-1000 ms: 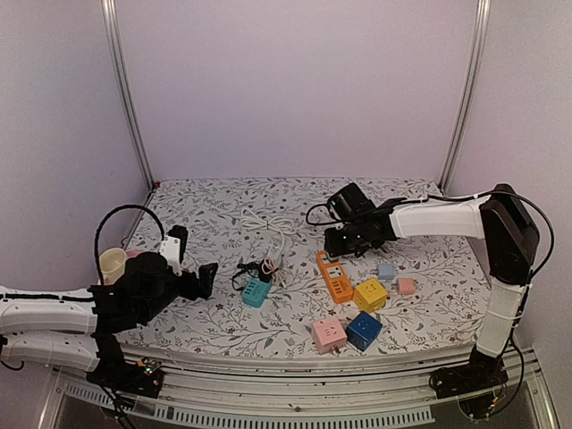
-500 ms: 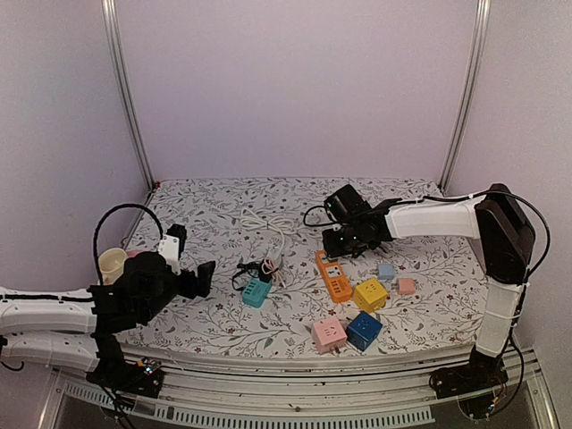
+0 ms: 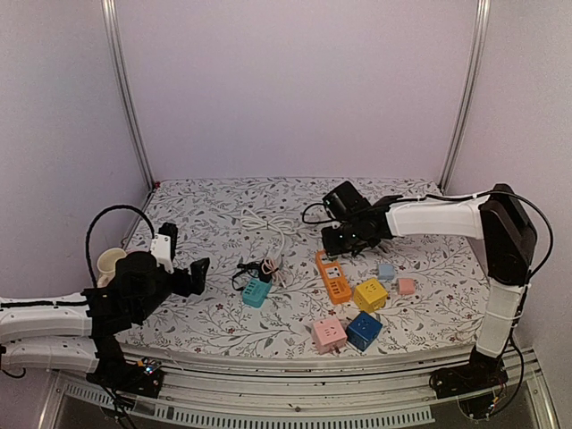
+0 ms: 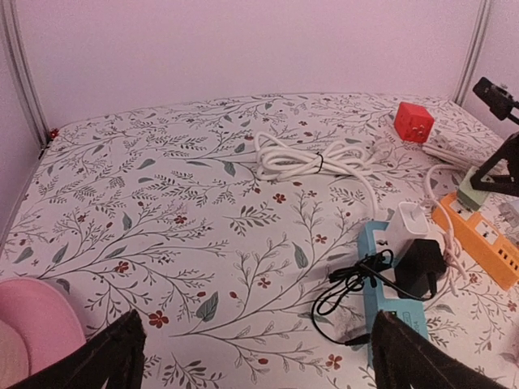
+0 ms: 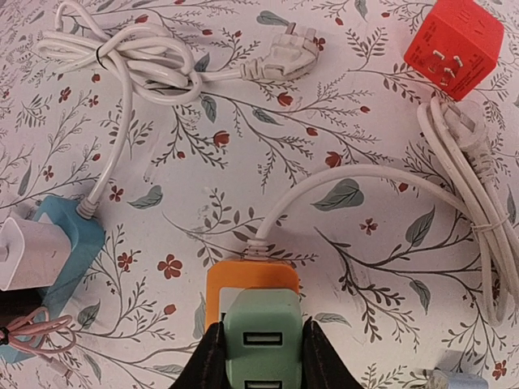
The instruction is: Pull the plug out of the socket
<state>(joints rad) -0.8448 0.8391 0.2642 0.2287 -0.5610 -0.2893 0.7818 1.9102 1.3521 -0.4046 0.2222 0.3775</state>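
Pink cube (image 3: 329, 334) and blue cube (image 3: 364, 330) sit nearest the arm bases, yellow cube (image 3: 370, 294) just behind them. L gripper (image 3: 183, 255) hangs over the table (image 3: 206, 201) on its left side, jaws spread wide, nothing betw. them. Teal strip (image 3: 256, 291) mid-table carries a white adapter (image 4: 411, 220) and a black adapter (image 4: 422, 267). Orange strip (image 3: 334, 277) lies to its right, w/ the green plug (image 5: 263, 328) seated in its far end. R gripper (image 5: 262, 365) is clamped on that plug, one finger each side. Farther back: coiled white cable (image 3: 268, 223), then red cube (image 5: 452, 36).
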